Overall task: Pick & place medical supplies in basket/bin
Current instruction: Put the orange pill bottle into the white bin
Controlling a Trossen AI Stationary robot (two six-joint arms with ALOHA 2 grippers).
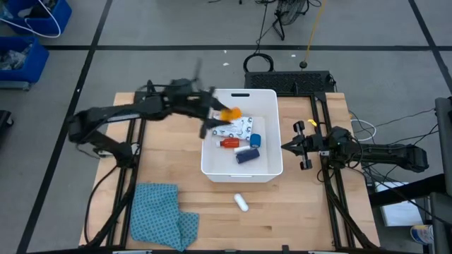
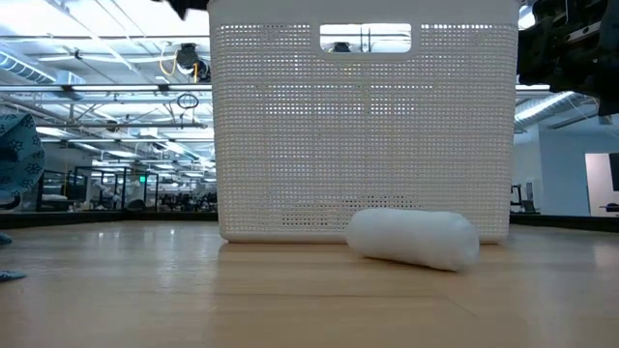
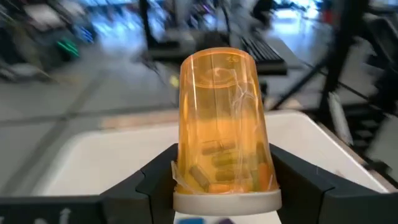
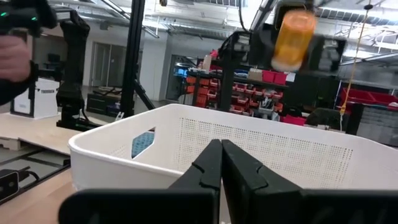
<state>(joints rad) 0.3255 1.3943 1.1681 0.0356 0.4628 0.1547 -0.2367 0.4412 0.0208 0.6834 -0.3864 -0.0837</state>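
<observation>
Orange pill bottle, clamped in the left gripper's fingers above the white bin, could bounce out if released high; right gripper waits shut beside the bin.

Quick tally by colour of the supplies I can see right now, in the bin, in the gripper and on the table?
Orange: 1, the orange pill bottle held by the left gripper over the bin
Red: 1, bottle
Blue: 2, tape roll and dark blue strip
White: 3, printed packet, one cylinder in the bin, one cylinder on the table
Total: 7
</observation>
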